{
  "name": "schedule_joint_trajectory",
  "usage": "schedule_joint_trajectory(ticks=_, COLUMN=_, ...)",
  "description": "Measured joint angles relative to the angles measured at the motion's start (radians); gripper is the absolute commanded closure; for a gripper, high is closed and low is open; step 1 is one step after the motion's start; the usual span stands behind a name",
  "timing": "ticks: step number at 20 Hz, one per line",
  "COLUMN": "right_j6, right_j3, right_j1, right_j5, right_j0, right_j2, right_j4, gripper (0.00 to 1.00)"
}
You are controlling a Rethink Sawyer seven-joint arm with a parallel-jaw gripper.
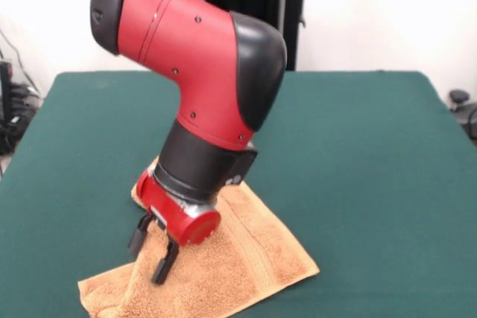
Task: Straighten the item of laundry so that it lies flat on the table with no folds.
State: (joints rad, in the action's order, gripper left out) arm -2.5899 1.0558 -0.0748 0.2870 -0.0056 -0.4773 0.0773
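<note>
The orange-tan towel (231, 262) lies on the green table (358, 147) at the near left, turned like a diamond, with its near part cut off by the picture's bottom edge. A woven band runs along its right hem. Its left part looks rumpled and raised. The red and black arm leans down over it and hides its far corner. My gripper (151, 252) stands open, its two black fingers (164, 262) pointing down, with the tips at the towel's left part. Whether they touch the cloth I cannot tell.
The arm's thick red elbow (201, 57) hangs over the table's middle. Cables and gear sit off the table at the left edge (11, 109), and a dark object at the right edge (462, 106).
</note>
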Motion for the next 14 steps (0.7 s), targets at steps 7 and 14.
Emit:
schedule_joint_trajectory(ticks=7, right_j6=0.000, right_j3=0.109, right_j1=-0.163, right_j5=0.287, right_j0=-0.001, right_j2=0.013, right_j4=0.000, gripper=0.00)
schedule_joint_trajectory(ticks=14, right_j6=0.000, right_j3=0.138, right_j1=-0.257, right_j5=0.382, right_j0=-0.001, right_j2=0.013, right_j4=0.000, gripper=0.00)
